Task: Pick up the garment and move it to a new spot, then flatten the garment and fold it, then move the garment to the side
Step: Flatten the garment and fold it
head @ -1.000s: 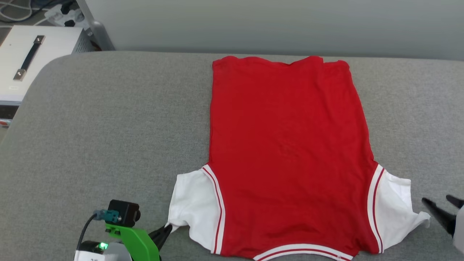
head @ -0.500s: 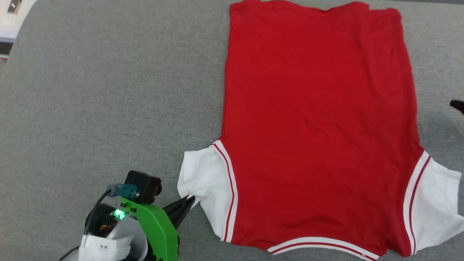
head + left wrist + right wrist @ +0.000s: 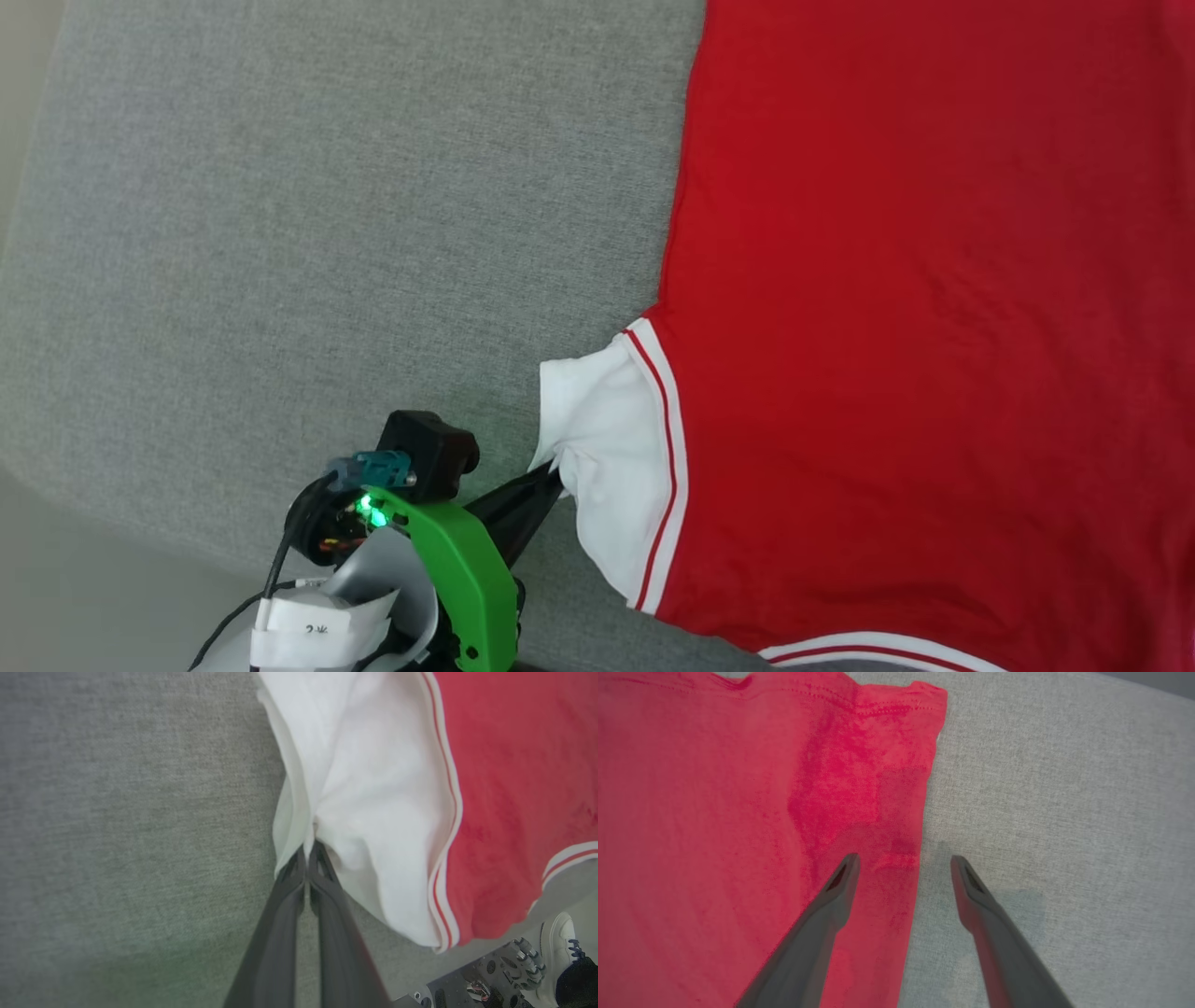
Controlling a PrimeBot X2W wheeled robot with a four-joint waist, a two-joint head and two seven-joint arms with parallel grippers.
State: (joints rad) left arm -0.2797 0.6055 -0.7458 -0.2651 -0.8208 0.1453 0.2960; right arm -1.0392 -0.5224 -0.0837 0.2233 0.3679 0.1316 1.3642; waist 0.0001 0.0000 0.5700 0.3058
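The garment point(image 3: 915, 308) lies flat and plain side up on the grey table point(image 3: 327, 233), red with a white sleeve point(image 3: 611, 457) and striped trim. At the head view's lower left, my left gripper point(image 3: 553, 478) is shut on the sleeve's edge. The left wrist view shows its closed fingers pinching the white sleeve point(image 3: 369, 788) at the gripper point(image 3: 310, 843). In the right wrist view my right gripper point(image 3: 903, 861) stands open above the garment's point(image 3: 714, 835) side edge, one finger over red cloth and one over the table. The hem corner point(image 3: 931, 695) lies ahead of it.
The table's near edge point(image 3: 140, 541) runs diagonally at the head view's lower left, with pale floor beyond it. In the left wrist view's bottom right corner there are the robot's wheeled base point(image 3: 490, 975) and a person's white shoe point(image 3: 563, 933).
The head camera has tilted down and swung, so the whole picture shifted and the garment looks larger. The left gripper keeps its hold on the sleeve. The right gripper has left the head view.
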